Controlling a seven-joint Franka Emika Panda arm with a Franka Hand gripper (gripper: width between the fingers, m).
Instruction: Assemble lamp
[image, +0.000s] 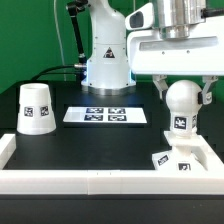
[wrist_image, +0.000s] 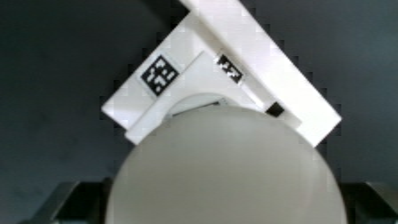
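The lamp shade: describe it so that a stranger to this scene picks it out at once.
Start at the black table and find the marker board at its middle. At the exterior view's left of that board stands the shade, alone and upright. It is a white truncated cone with a tag midway up its side, unlike the ball-topped bulb opposite.
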